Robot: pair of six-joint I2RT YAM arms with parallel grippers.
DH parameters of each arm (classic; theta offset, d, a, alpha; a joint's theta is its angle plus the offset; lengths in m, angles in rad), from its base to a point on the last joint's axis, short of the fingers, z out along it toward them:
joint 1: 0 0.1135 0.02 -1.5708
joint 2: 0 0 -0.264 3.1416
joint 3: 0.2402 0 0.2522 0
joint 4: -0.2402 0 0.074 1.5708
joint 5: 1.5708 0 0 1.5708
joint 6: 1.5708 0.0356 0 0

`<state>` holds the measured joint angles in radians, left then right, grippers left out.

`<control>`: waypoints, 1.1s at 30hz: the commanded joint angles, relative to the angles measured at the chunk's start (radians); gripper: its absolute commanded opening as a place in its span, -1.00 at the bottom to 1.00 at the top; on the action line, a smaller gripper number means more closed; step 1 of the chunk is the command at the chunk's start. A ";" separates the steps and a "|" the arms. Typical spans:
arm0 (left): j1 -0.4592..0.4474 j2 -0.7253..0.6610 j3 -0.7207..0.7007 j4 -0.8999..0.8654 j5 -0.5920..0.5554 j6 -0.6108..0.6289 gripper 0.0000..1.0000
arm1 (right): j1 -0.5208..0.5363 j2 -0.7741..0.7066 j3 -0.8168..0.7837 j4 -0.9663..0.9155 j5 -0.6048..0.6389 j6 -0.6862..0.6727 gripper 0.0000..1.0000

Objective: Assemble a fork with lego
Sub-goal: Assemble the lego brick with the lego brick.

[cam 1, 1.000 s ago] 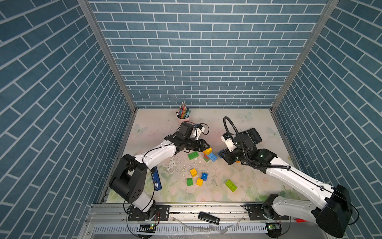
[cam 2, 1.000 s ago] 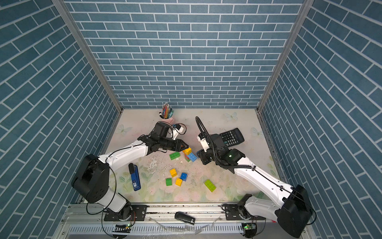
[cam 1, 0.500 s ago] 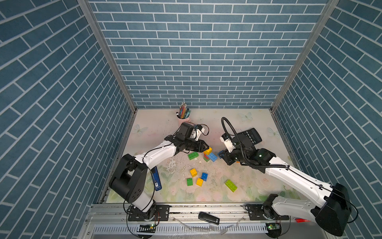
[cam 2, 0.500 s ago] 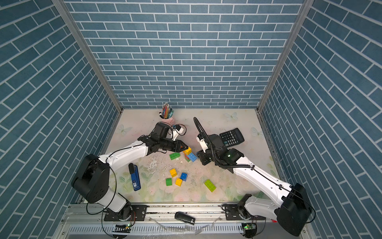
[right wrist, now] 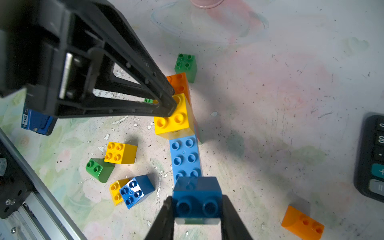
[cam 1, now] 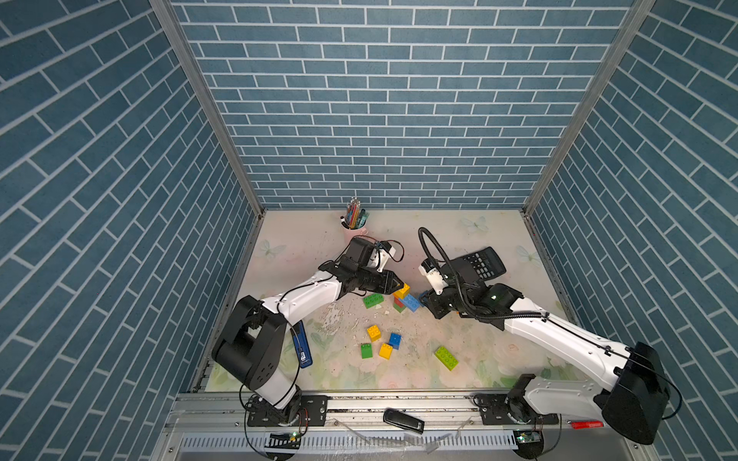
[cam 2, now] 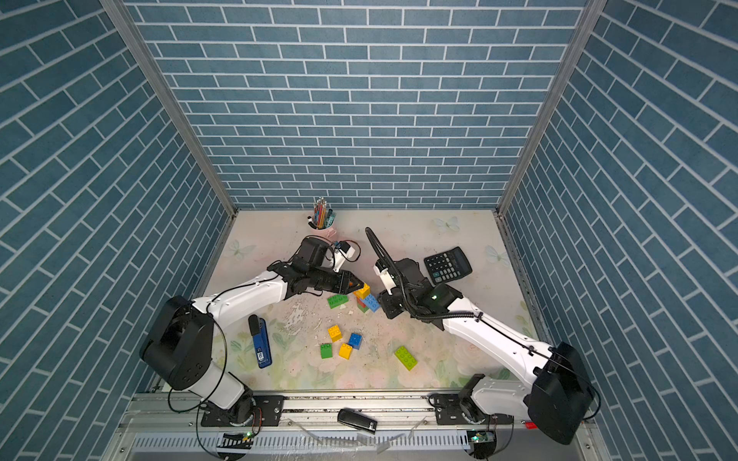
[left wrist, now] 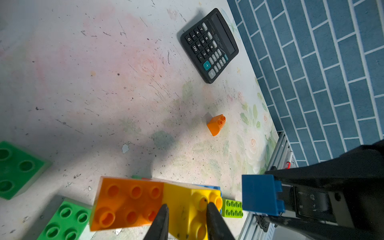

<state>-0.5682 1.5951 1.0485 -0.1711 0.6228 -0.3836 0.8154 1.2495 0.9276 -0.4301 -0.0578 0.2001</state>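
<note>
The joined lego (cam 1: 404, 296) is held up over mid-table: an orange brick (left wrist: 126, 199), a yellow brick (left wrist: 187, 197) and a light blue oblong brick (right wrist: 185, 155) in a row over red and green pieces. My left gripper (left wrist: 187, 209) is shut on the yellow brick, one finger on each side. My right gripper (right wrist: 197, 205) is shut on a dark blue brick (right wrist: 197, 193), which hangs just over the light blue brick's near end. In both top views the two grippers face each other across the joined lego (cam 2: 365, 297).
Loose bricks lie nearer the front: a green oblong (cam 1: 373, 300), yellow (cam 1: 374, 332), blue (cam 1: 395, 340), green (cam 1: 366, 350), yellow (cam 1: 385, 350), lime (cam 1: 446, 357). An orange slope brick (right wrist: 302, 223) lies by the calculator (cam 1: 481, 261). A pencil cup (cam 1: 353, 223) stands behind, a blue device (cam 1: 301, 343) at left.
My left gripper's fingers have drawn in onto the yellow brick. The right arm has edged slightly toward the joined lego with the dark blue brick.
</note>
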 commanded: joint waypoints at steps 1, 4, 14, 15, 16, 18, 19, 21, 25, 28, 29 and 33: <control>-0.004 0.013 -0.016 -0.025 -0.011 0.018 -0.35 | 0.005 0.033 0.027 0.027 -0.019 -0.050 -1.00; -0.004 0.015 -0.016 -0.021 -0.011 0.016 -0.35 | 0.007 0.062 0.037 0.030 -0.023 -0.066 -1.00; -0.004 0.011 -0.016 -0.025 -0.015 0.015 -0.35 | 0.005 0.121 0.072 0.039 -0.078 -0.117 -1.00; -0.004 0.011 -0.016 -0.024 -0.014 0.015 -0.35 | 0.005 0.127 0.074 0.034 -0.085 -0.123 -1.00; -0.004 0.011 -0.015 -0.024 -0.015 0.015 -0.35 | 0.005 0.131 0.077 0.032 -0.089 -0.126 -1.00; -0.005 0.011 -0.015 -0.024 -0.015 0.015 -0.35 | 0.005 0.136 0.079 0.028 -0.098 -0.129 -1.00; -0.004 0.011 -0.016 -0.025 -0.016 0.015 -0.35 | 0.005 0.136 0.077 0.025 -0.101 -0.131 -1.00; -0.004 0.010 -0.016 -0.025 -0.017 0.015 -0.35 | 0.005 0.136 0.076 0.023 -0.102 -0.134 -1.00; -0.004 0.009 -0.019 -0.023 -0.018 0.013 -0.35 | 0.005 0.135 0.072 0.009 -0.085 -0.146 -1.00; -0.004 0.008 -0.019 -0.024 -0.018 0.013 -0.35 | 0.005 0.135 0.074 0.004 -0.077 -0.158 -1.00; -0.004 0.008 -0.018 -0.025 -0.018 0.014 -0.35 | 0.007 0.136 0.075 0.002 -0.074 -0.161 -1.00; -0.004 0.009 -0.018 -0.025 -0.020 0.013 -0.35 | 0.005 0.145 0.078 -0.005 -0.075 -0.172 -1.00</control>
<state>-0.5682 1.5951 1.0485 -0.1711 0.6224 -0.3840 0.8173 1.3804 0.9840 -0.4103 -0.1356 0.0734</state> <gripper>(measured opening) 0.323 0.337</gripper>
